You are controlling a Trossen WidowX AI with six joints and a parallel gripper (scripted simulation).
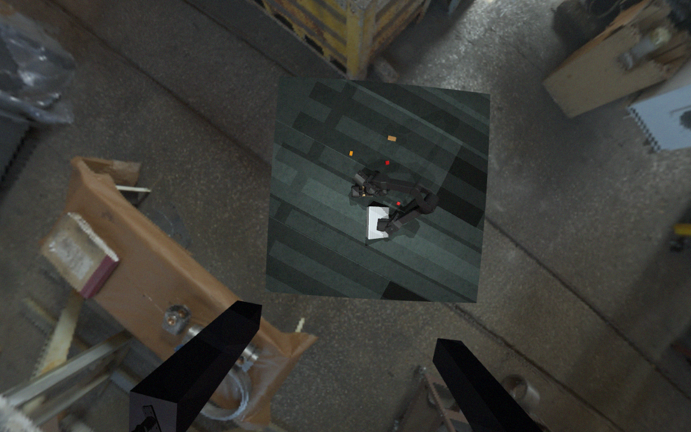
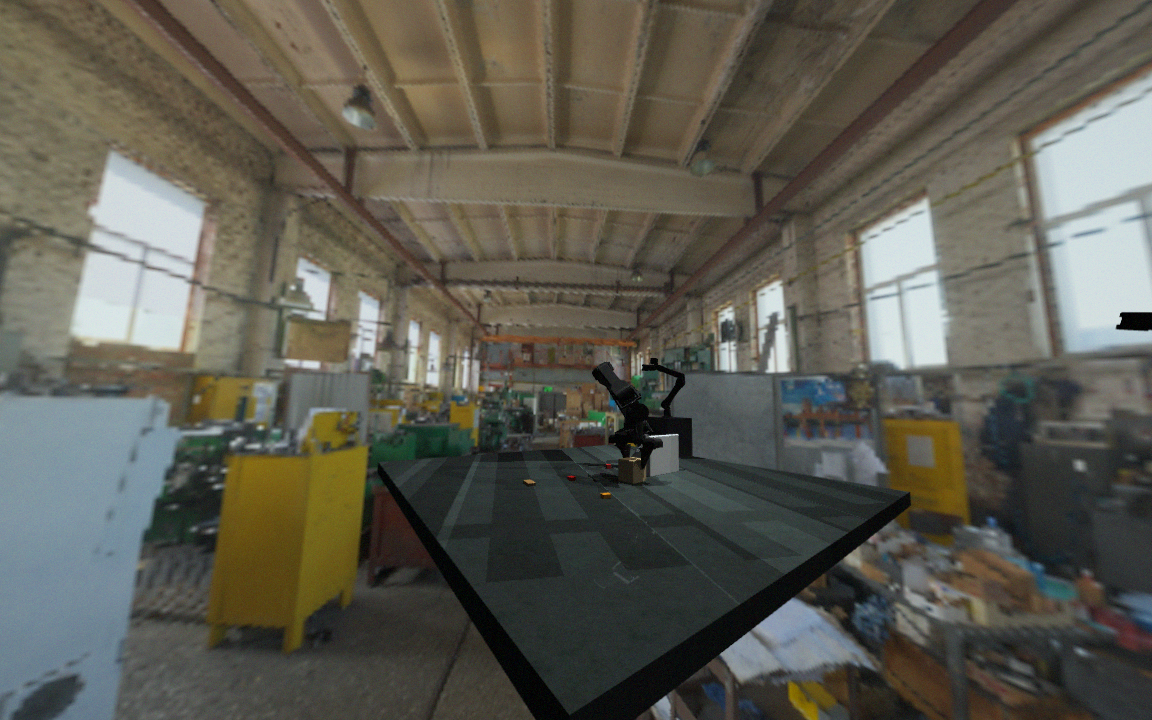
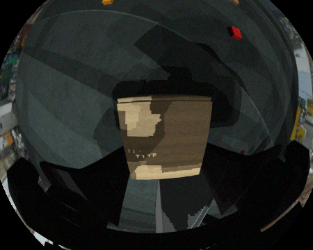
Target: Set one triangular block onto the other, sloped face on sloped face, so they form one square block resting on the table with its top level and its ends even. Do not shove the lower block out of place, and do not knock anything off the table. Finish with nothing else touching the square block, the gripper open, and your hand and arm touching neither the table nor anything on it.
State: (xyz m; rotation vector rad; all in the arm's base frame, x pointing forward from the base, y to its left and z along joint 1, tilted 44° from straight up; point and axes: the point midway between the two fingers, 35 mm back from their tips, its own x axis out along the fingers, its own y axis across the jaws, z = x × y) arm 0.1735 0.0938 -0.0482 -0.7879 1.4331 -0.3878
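Observation:
The upper wooden triangular block [image 3: 184, 132] is between my gripper's fingers, its broad top face toward the wrist camera. My gripper [image 3: 163, 144] [image 1: 363, 192] [image 2: 634, 449] is shut on it. The lower triangular block [image 3: 181, 98] shows only as a thin strip along the upper block's far edge, with a narrow dark seam between them. In the exterior view the wooden blocks [image 2: 631, 471] look like one nearly square shape low at the table [image 2: 616, 626]. The sloped faces are hidden, and I cannot tell whether they touch fully.
A white box [image 1: 373, 222] [image 2: 665, 456] stands close beside the blocks, by the arm's base. One red cube [image 1: 387, 162] [image 3: 236, 32] and another red cube [image 1: 398, 203] lie nearby. An orange block [image 1: 350, 153] [image 2: 605, 495] and a flat tan block [image 1: 391, 138] [image 2: 528, 482] lie farther out.

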